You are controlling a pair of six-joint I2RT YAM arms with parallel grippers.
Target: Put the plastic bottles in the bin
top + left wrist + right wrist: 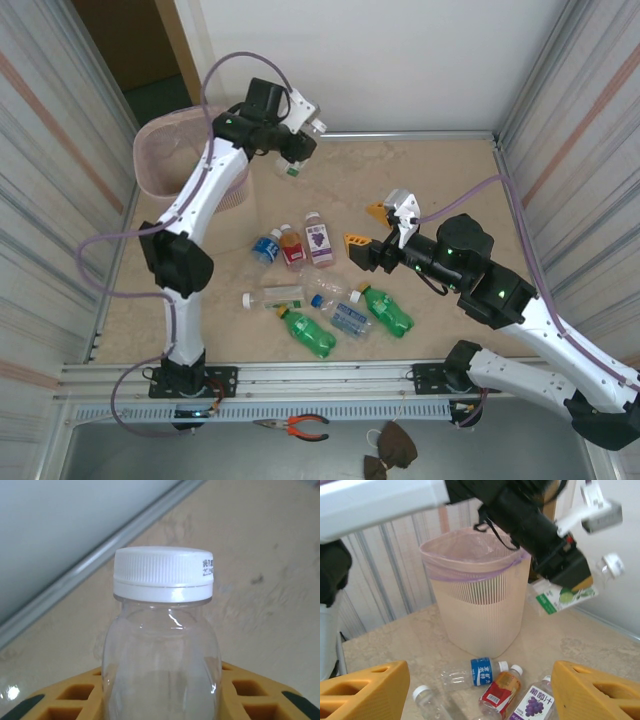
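beige table point(440, 180): i count eight loose bottles point(318, 240), one bin point(165, 150). left gripper point(291, 155) clamps a ninth bottle point(162, 640); right gripper point(367, 227) jaws apart.

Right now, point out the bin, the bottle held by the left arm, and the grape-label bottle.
bin point(480, 615), right wrist view, on its ribbed front wall.
held bottle point(162, 575), left wrist view, on its white cap.
grape-label bottle point(319, 240), top external view, on its purple label.

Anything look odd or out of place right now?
Nothing spilled or damaged. The left hand grips a clear white-capped plastic bottle. Only strays: orange-handled pliers and a brown cloth-like item in the near trough.
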